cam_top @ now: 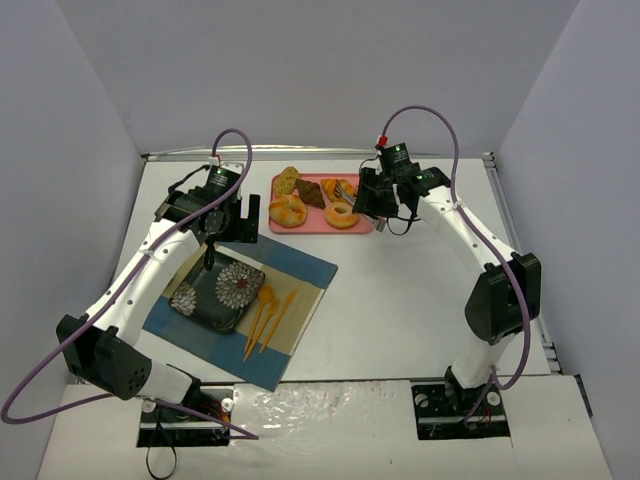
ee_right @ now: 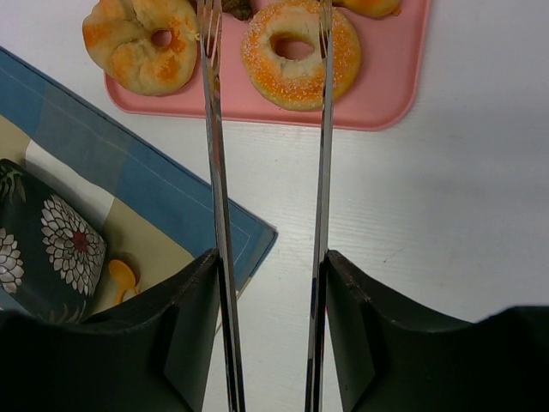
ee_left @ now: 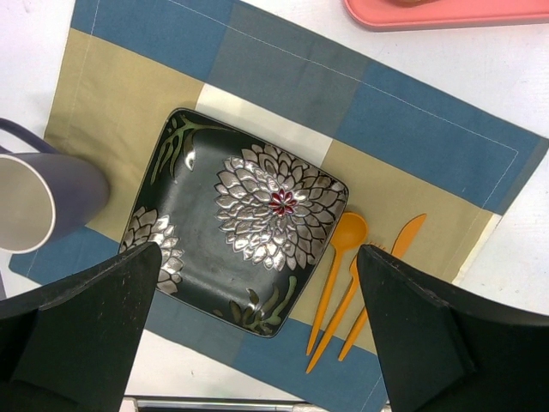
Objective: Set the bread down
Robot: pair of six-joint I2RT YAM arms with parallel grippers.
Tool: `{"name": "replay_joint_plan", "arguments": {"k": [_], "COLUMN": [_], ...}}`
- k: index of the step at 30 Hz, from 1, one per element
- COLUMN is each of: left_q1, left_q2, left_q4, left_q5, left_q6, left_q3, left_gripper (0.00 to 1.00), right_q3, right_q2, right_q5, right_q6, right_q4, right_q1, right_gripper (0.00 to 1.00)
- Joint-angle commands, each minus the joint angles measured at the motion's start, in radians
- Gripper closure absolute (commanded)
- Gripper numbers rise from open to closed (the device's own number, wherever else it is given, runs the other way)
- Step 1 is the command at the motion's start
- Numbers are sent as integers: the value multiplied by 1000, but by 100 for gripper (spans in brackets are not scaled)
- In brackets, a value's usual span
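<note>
**Right claw (ee_right: 270, 257) clamped on tongs (ee_right: 214, 172), arms of the tongs apart and holding nothing; bread (cam_top: 310, 192) on the pink tray (ee_right: 377, 103), ahead of the tong tips.**

Bread: judged light, soft and crumbly; a hard squeeze would dent it; take hold across the two flat flanks of the wedge, tines kept low; from the wrist only a dark sliver shows, just beyond the left tine. Obstructions: ring donut (ee_right: 300, 56) lies under and between the tine tips, contact cannot be told; holed bun (ee_right: 141, 43) sits left of the left tine; both crowd the bread. Probable destination: flowered plate (ee_left: 197, 257) on the placemat (ee_left: 412, 120), back and left of the right claw; left claw (ee_left: 259, 256) hangs open and empty directly above it and may obstruct the drop; orange cutlery (ee_left: 343, 275) lies just beside the plate.
</note>
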Motion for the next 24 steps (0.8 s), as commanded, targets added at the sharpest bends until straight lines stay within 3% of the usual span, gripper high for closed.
{"name": "replay_joint_plan", "arguments": {"k": [1,12,24], "left_q1": [4,4,4], "left_q2": [-7,-2,-5], "left_q4": [27,23,13], "left_q5": [-23,-29,-43], "left_q6": [-5,-5,-8], "left_q3": [48,52,48], "left_gripper": [3,3,3], "right_q3": [18,215,308], "right_q2": [13,181,291], "right_q5": [-22,-34,-57], "right_q6": [-49,-84,-100], "right_q4": [27,37,41], "right_q1": [19,55,79], "right_gripper": [54,54,53]}}
